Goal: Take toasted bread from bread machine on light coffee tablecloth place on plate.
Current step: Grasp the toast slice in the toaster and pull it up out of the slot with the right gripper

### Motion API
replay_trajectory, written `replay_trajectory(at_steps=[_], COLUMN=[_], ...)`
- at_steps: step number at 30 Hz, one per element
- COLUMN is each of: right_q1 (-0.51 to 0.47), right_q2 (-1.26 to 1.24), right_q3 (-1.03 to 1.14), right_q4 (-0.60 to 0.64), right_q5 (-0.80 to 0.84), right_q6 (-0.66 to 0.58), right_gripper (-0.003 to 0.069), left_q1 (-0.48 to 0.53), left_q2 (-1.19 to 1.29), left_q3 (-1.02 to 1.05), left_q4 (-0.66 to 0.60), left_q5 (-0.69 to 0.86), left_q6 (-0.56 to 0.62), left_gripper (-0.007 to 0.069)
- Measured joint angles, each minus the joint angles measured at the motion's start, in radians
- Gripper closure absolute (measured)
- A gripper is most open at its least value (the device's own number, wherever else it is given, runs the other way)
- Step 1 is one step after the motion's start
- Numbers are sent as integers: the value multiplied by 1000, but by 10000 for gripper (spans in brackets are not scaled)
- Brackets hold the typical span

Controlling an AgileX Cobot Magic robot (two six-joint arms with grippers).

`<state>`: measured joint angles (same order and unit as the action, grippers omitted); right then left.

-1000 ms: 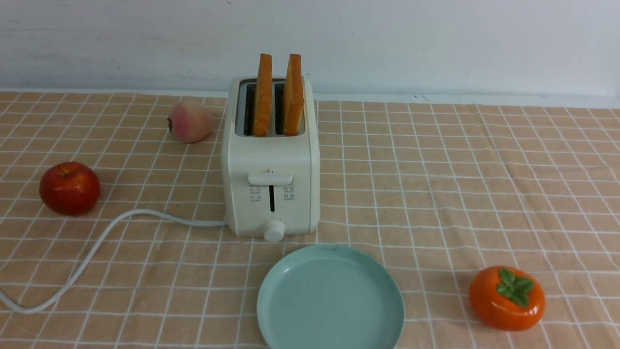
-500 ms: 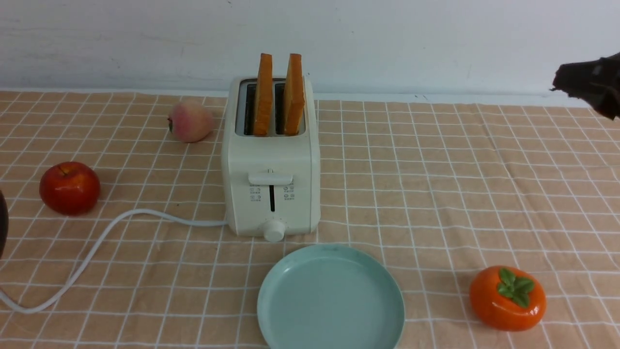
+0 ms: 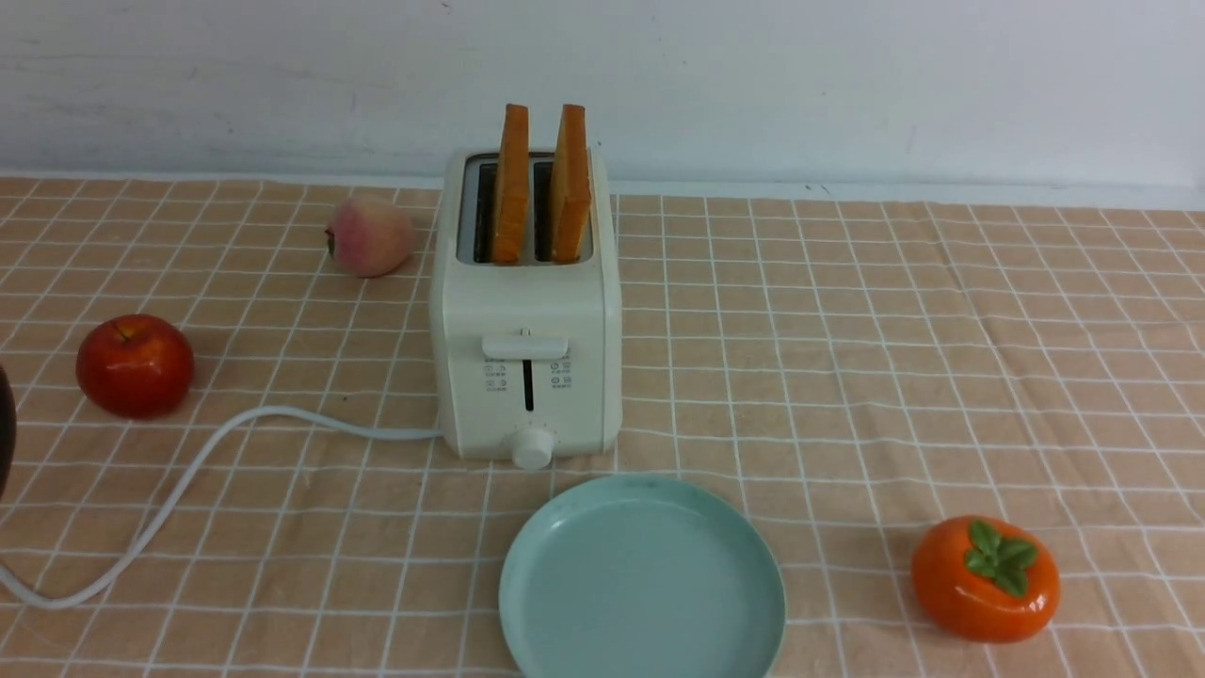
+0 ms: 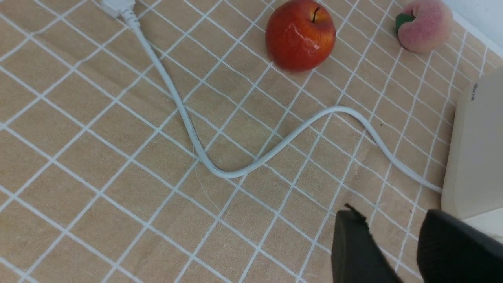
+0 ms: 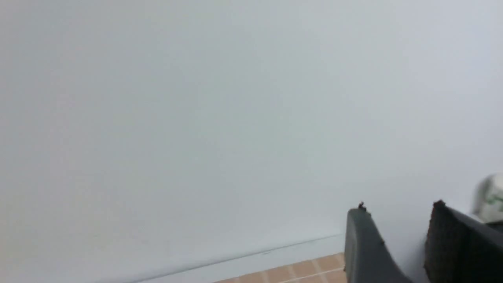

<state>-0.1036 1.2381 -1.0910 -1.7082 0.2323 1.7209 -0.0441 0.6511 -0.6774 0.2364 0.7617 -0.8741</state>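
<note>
The left gripper (image 4: 389,224) hovers over the cloth (image 4: 118,165) well to the left of the toaster (image 4: 475,149), jaws parted, empty; the right gripper (image 5: 397,220), likewise parted, faces the wall (image 5: 196,118).

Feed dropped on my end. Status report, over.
Left gripper and right gripper open, empty. Both toast slices upright in the toaster, plate bare in front. Power cord, apple, peach left of toaster; persimmon right of plate.
</note>
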Motion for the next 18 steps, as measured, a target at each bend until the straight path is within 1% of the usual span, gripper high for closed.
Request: replay_trajectory(at_steps=[2, 3, 4, 6, 9, 10, 11, 12, 13, 14, 15, 16, 18], right_q1=[0, 0, 0, 0, 0, 0, 0, 0, 0, 0, 0, 0, 0], right_q2=[0, 1, 2, 4, 9, 9, 10, 10, 10, 10, 12, 18, 28], right_q3=[9, 20, 24, 34, 35, 35, 35, 35, 35, 35, 35, 35, 35], right_q4=[23, 67, 106, 221, 456, 475, 577, 730, 821, 964, 1036, 1210, 1470], right_q5=[39, 86, 104, 145, 203, 214, 237, 291, 314, 361, 391, 441, 486], right_q6=[-31, -105, -144, -276, -478, -513, -586, -739, -818, -920, -1004, -1154, -1342], right_gripper=[419, 419, 419, 419, 419, 419, 419, 419, 419, 419, 419, 419, 419], left_q1=[0, 0, 0, 0, 0, 0, 0, 0, 0, 0, 0, 0, -4], left_q2=[0, 0, 0, 0, 0, 0, 0, 0, 0, 0, 0, 0, 0], left_q3=[0, 0, 0, 0, 0, 0, 0, 0, 0, 0, 0, 0, 0], left_q4=[0, 0, 0, -2, -6, -6, -7, -7, -7, -7, -8, -11, -25], left_q5=[0, 0, 0, 0, 0, 0, 0, 0, 0, 0, 0, 0, 0], left_q6=[0, 0, 0, 0, 0, 0, 0, 0, 0, 0, 0, 0, 0], left_gripper=[386, 386, 386, 386, 386, 386, 386, 386, 386, 386, 386, 386, 386])
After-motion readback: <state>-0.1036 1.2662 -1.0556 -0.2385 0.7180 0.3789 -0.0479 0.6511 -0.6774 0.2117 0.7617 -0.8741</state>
